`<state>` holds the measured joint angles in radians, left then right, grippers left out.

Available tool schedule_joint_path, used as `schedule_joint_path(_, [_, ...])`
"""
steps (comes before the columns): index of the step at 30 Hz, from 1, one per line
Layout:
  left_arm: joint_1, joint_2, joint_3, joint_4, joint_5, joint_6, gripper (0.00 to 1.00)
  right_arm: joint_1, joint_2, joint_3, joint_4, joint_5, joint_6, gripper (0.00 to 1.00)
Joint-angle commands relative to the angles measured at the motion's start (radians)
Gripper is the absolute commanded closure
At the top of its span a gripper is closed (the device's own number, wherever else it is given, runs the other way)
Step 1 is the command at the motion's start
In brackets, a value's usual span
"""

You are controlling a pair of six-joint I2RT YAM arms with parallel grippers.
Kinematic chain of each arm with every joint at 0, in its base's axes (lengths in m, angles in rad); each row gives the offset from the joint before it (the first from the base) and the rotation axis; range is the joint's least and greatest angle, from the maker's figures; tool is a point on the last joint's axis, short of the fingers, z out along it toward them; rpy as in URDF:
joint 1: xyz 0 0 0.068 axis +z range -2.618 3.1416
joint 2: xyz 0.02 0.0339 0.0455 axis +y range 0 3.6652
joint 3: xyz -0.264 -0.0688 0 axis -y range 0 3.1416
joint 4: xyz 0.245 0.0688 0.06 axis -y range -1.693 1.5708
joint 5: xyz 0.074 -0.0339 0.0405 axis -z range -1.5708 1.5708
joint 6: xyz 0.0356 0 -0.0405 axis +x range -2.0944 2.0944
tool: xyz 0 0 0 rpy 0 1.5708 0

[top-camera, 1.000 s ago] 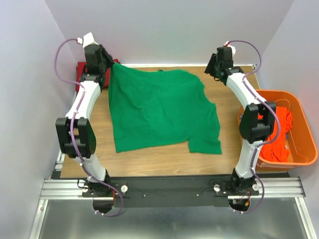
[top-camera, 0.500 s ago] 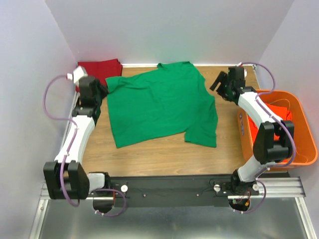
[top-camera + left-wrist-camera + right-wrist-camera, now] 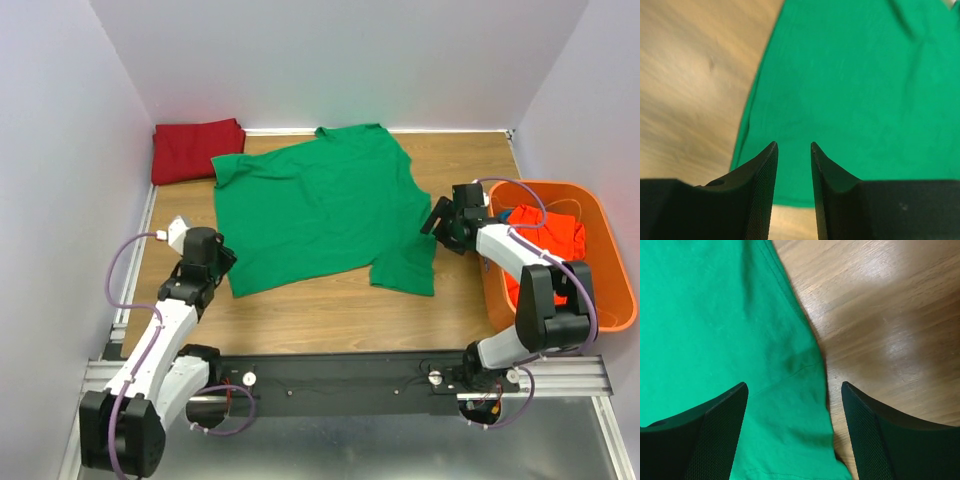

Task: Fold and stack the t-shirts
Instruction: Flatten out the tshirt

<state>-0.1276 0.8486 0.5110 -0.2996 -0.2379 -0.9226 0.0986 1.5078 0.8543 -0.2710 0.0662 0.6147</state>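
Green t-shirt (image 3: 320,215) spread flat between two empty end effectors
Left end effector (image 3: 793,147), fingers narrowly parted, sits just beside the shirt's near left corner; right end effector (image 3: 794,387), spread wide, hangs over its right edge; the dark red t-shirt (image 3: 195,150) lies folded at the far left

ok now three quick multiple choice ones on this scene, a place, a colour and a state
1. Where on the table is the dark red t-shirt? A near right corner B far left corner C middle
2. What colour is the third t-shirt, in the basket? A orange-red B blue C white
3. How does the green t-shirt lie? A folded in half B spread open C bunched up
Answers: B, it lies by the back wall; A, orange-red cloth shows inside the rim; B, both sleeves lie out.
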Motion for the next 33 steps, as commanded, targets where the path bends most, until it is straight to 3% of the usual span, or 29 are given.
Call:
schedule_joint_path(1, [-0.102, 0.009, -0.034, -0.062, -0.081, -0.110, 0.60, 0.003, -0.049, -0.023, 0.046, 0.009, 0.013, 0.18])
schedule_joint_path(6, [-0.165, 0.027, -0.097, -0.079, -0.086, -0.206, 0.60, 0.003, -0.054, -0.031, 0.047, 0.015, 0.017, 0.18])
schedule_joint_path(19, [-0.168, 0.086, -0.105, -0.127, -0.124, -0.239, 0.60, 0.003, -0.047, -0.043, 0.049, 0.021, 0.005, 0.18])
schedule_joint_path(33, [-0.182, 0.247, -0.008, -0.177, -0.112, -0.157, 0.59, 0.003, -0.043, -0.057, 0.053, 0.044, 0.016, 0.19])
